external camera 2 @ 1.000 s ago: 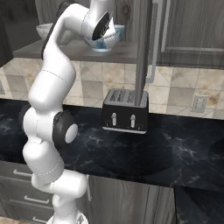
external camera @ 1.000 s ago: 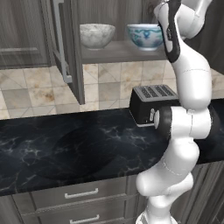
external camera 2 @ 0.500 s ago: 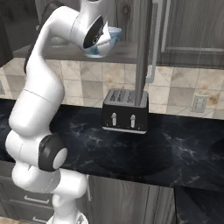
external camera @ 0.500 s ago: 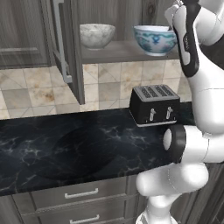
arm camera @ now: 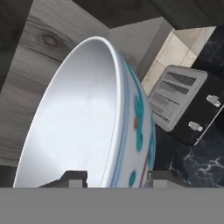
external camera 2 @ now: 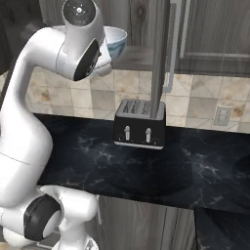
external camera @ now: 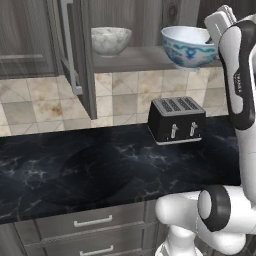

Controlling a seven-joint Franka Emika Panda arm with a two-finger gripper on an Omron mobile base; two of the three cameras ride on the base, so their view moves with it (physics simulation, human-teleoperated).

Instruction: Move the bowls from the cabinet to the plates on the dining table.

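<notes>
My gripper [arm camera: 118,178] is shut on the rim of the white bowl with the blue-teal pattern [arm camera: 87,118], one finger inside and one outside. The bowl [external camera: 187,46] hangs tilted at the front edge of the cabinet shelf [external camera: 135,58], above the toaster. In the right base view my arm partly hides this bowl [external camera 2: 116,40]. The marbled whitish-grey bowl [external camera: 110,40] stands on the shelf to the left, inside the open cabinet [external camera: 30,40]. The plates and the dining table are out of view.
A black toaster [external camera: 176,119] stands on the black marble counter [external camera: 75,170] right below the held bowl. The open cabinet door [external camera: 75,55] juts forward left of the shelf; another door edge [external camera 2: 161,53] hangs over the toaster. Grey drawers [external camera: 90,222] sit below.
The patterned bowl has moved to the right and out toward the shelf's front edge with my gripper on it. My arm has swung around. The marbled bowl has stayed put.
</notes>
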